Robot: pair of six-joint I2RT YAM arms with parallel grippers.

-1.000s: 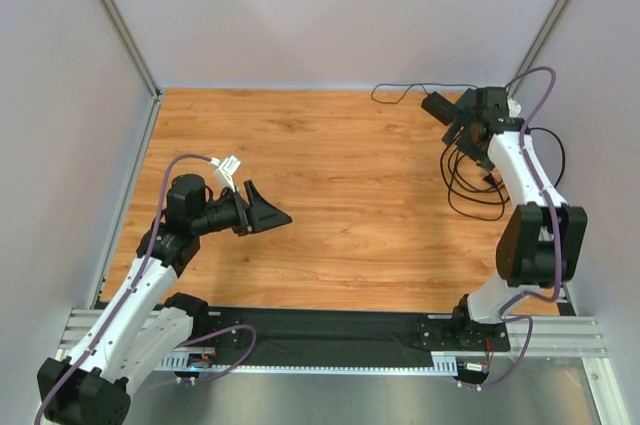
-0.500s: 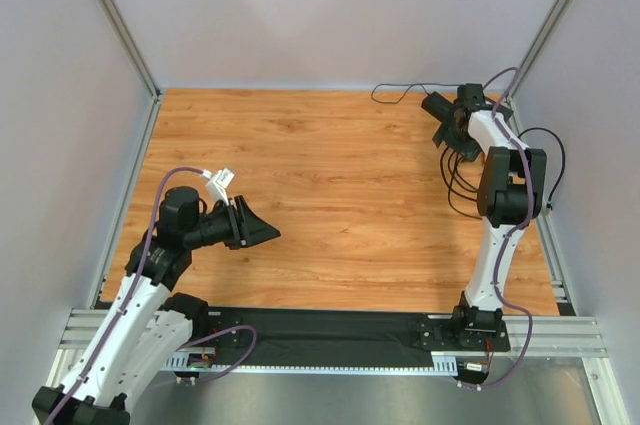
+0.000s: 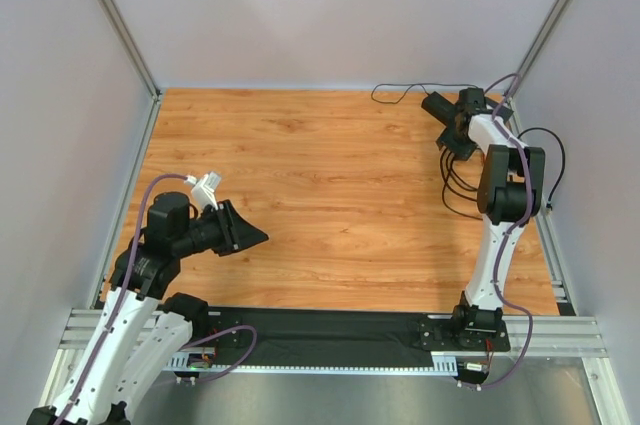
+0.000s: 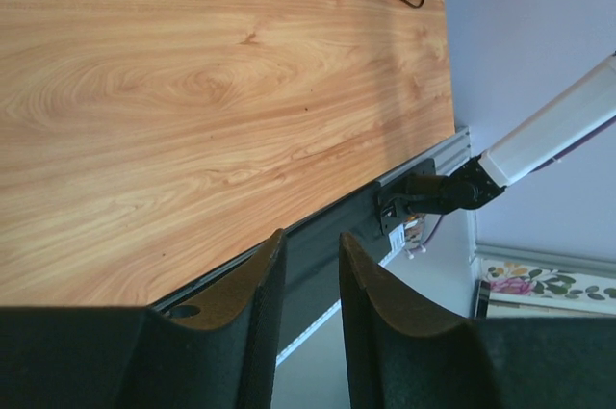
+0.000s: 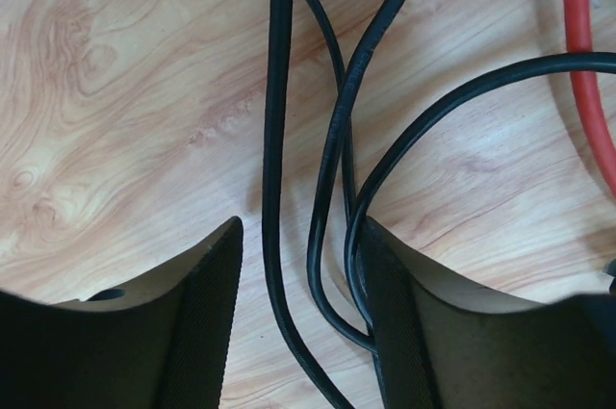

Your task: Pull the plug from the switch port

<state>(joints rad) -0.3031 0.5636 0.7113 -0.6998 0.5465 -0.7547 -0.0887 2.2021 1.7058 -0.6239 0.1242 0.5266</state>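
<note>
I cannot make out the switch, its port or the plug in any view. A small black block [image 3: 437, 105] with a thin cord [image 3: 395, 91] lies at the back right; whether it is the switch I cannot tell. My right gripper [image 3: 453, 141] is down at the table just beside it, among a tangle of black cables [image 3: 462, 190]. In the right wrist view the right gripper [image 5: 300, 226] stands open, with the black cables [image 5: 277, 120] running loose between its fingers. My left gripper [image 3: 246, 235] hangs over the near left of the table; its jaws [image 4: 312, 236] are narrowly open and hold nothing.
A red cable [image 5: 582, 53] lies to the right of the black ones. The side walls and a metal post [image 3: 545, 40] stand close behind the right arm. The black rail [image 3: 330, 330] carrying the arm bases runs along the near edge.
The left arm has drawn back toward the near left, its jaws narrowing. The right arm has straightened along the right wall, and its jaws have narrowed too.
</note>
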